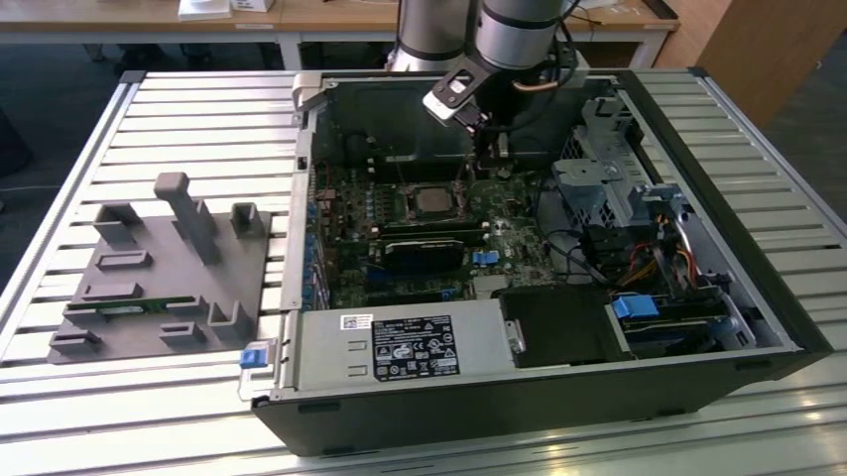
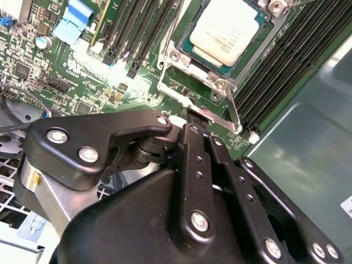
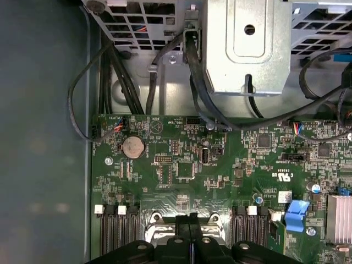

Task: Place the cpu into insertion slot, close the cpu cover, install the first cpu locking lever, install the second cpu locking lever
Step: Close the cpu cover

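Note:
The cpu (image 2: 224, 28) is a pale silver square chip lying flat in its socket on the green motherboard (image 3: 181, 165); the exterior view shows the cpu (image 1: 430, 201) mid-board. The shiny metal cpu cover (image 2: 177, 65) stands raised off the chip. A thin lever rod (image 2: 233, 110) runs along the socket's edge beside my fingertips. My gripper (image 2: 196, 122) is shut, its dark fingers (image 2: 190, 159) pressed together, tips at the socket's metal edge. In the first wrist view the gripper (image 3: 190, 220) sits between two socket corners. In the exterior view the gripper (image 1: 497, 164) hangs just to the right of the chip.
The open computer case (image 1: 781, 327) lies on a slatted table. Memory slots (image 2: 286, 60) flank the socket. A drive cage (image 3: 247, 44) and black cables (image 3: 192, 82) stand to the right of the board. A power supply (image 1: 397, 347) fills the front. A grey fixture block (image 1: 159, 278) sits at the exterior view's left.

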{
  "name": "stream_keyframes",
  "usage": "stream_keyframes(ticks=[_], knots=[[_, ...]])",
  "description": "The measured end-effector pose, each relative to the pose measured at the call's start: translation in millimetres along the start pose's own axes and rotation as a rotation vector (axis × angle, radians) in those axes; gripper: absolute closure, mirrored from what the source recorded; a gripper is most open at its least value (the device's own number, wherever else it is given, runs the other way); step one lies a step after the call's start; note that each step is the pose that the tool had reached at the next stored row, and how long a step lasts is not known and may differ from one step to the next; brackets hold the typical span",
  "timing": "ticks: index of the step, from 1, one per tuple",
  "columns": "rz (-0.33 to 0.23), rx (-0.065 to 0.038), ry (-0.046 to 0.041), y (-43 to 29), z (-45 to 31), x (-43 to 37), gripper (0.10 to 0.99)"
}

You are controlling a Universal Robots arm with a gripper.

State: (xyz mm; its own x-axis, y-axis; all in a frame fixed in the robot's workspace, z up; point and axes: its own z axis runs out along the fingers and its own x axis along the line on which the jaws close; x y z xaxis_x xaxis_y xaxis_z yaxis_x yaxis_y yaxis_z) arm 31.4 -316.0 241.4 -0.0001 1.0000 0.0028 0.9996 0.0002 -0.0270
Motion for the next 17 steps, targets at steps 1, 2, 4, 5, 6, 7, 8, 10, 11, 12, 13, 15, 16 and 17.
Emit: stream_keyframes(ticks=[1, 2, 4, 5, 6, 7, 8, 10, 11, 12, 13, 15, 16, 17], knots=[[0.0, 0.0, 0.0001, -0.3, 0.0, 0.0, 0.98], [0.0, 0.0, 0.0001, -0.7, 0.1, 0.0, 0.98], [0.0, 0.0, 0.0001, -1.7, 0.1, 0.0, 0.98], [0.0, 0.0, 0.0001, -2.2, 0.2, 0.0, 0.98], [0.0, 0.0, 0.0001, -2.4, 0.2, 0.0, 0.98], [0.0, 0.0, 0.0, -2.7, 0.2, 0.0, 0.98], [0.0, 0.0, 0.0001, -3.0, 0.2, 0.0, 0.98], [0.0, 0.0, 0.0002, -4.1, 0.4, 0.0, 0.98], [0.0, 0.0, 0.0001, -4.6, 0.5, 0.1, 0.98], [0.0, 0.0, -0.0001, -5.2, 0.7, 0.0, 0.98], [0.0, 0.0, 0.0, -5.8, 1.0, 0.0, 0.98], [0.0, 0.0, 0.0002, -7.3, 1.9, 0.0, 0.98], [0.0, 0.0, 0.0001, -8.3, 2.9, 0.0, 0.98], [0.0, 0.0, 0.0, -9.0, 4.2, 0.0, 0.98]])
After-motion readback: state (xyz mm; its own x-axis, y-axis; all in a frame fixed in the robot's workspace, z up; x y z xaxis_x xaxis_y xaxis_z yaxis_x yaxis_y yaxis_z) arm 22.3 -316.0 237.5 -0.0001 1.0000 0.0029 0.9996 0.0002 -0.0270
